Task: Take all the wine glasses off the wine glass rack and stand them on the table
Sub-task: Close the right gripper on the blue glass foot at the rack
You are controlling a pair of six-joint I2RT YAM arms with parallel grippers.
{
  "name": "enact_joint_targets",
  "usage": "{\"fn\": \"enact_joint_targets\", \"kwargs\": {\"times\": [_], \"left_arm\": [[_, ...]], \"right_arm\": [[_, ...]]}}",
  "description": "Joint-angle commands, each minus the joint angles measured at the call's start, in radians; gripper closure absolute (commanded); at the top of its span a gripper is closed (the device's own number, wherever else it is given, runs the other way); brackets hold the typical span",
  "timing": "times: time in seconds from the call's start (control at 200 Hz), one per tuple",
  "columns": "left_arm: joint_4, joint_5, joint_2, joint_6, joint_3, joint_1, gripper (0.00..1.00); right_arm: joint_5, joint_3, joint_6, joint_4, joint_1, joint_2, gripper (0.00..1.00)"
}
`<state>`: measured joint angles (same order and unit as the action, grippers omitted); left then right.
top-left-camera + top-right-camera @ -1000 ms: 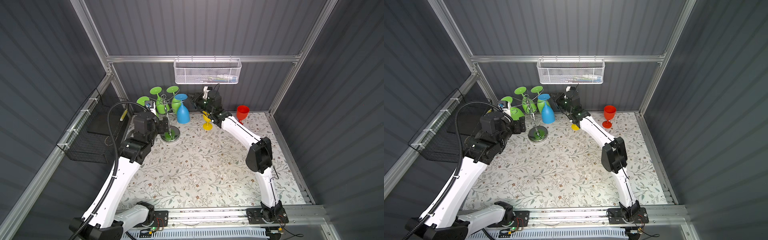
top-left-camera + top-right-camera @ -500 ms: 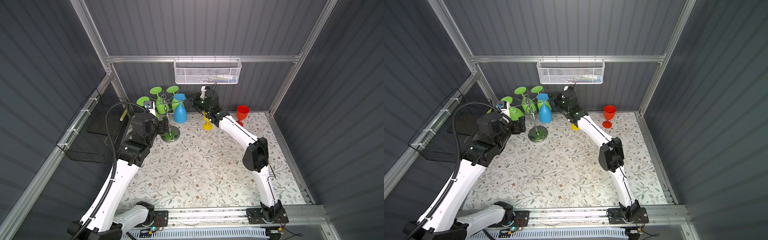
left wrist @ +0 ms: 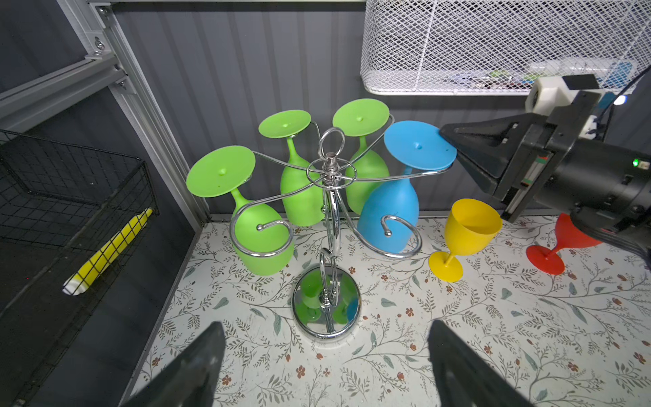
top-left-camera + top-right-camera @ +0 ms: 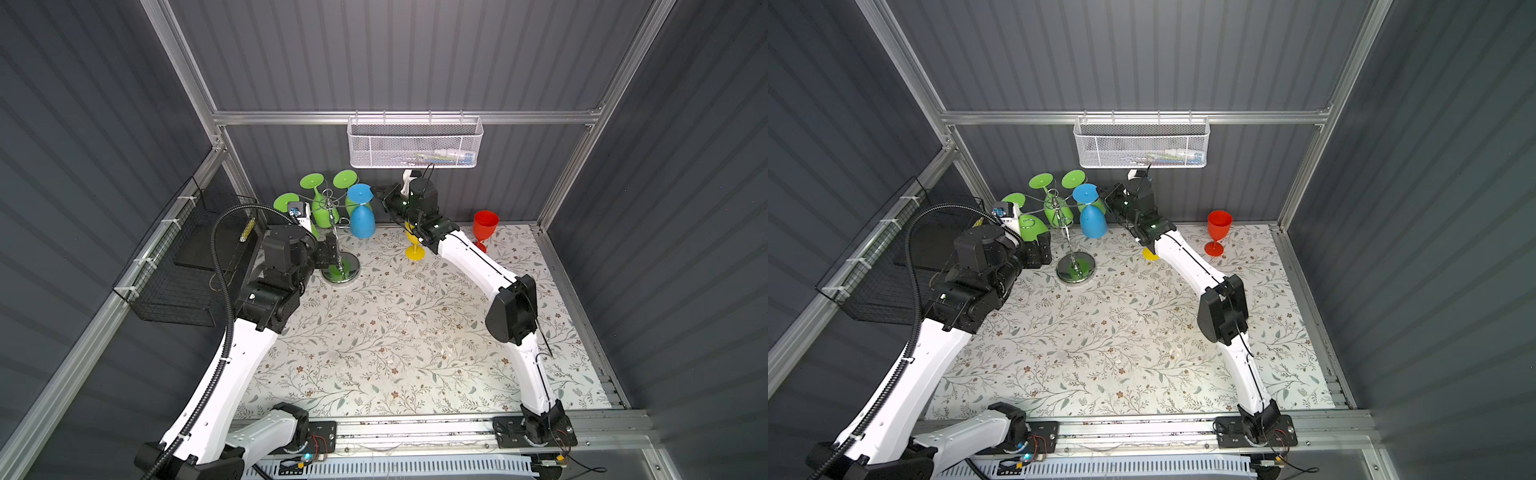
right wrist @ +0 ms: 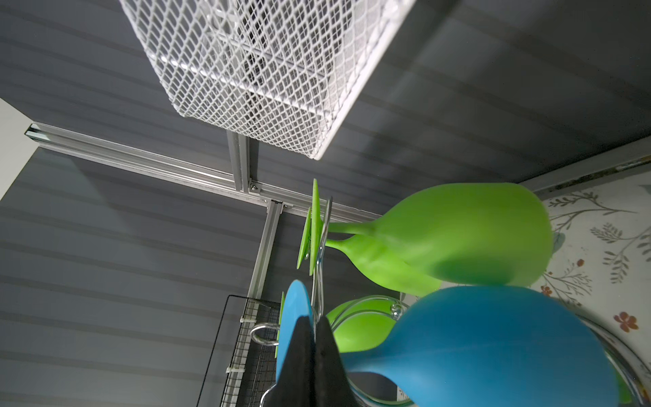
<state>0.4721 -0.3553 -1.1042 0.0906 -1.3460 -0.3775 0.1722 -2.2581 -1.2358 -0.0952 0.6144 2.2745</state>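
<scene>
Tube (image 3: 109, 252) in black basket (image 3: 70, 146); right hand (image 3: 450, 145) tight on blue glass (image 3: 389, 208); left hand (image 3: 326, 326) apart.

White mesh basket (image 4: 411, 143) on back rail; black wire basket (image 4: 174, 286) left

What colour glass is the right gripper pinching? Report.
The blue wine glass; clearest in the left wrist view.

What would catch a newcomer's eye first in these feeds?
The chrome rack at the back left of the table, hung with three upside-down green glasses and one blue glass. The right gripper is shut on the rim of the blue glass's foot. Right of the rack, a yellow glass and a red glass stand upright on the table.
</scene>
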Motion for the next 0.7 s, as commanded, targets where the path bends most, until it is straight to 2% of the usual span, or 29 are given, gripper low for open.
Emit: {"fn": "enact_joint_targets", "kwargs": {"times": [0.0, 0.695], "left_arm": [[-0.017, 0.013, 0.010, 0.009, 0.008, 0.008, 0.10], [-0.016, 0.022, -0.003, 0.016, 0.008, 0.009, 0.10]], "right_arm": [[-0.026, 0.028, 0.037, -0.016, 0.008, -0.069, 0.96], [-0.048, 0.186, 0.084, -0.052, 0.004, -0.182, 1.00]]}}
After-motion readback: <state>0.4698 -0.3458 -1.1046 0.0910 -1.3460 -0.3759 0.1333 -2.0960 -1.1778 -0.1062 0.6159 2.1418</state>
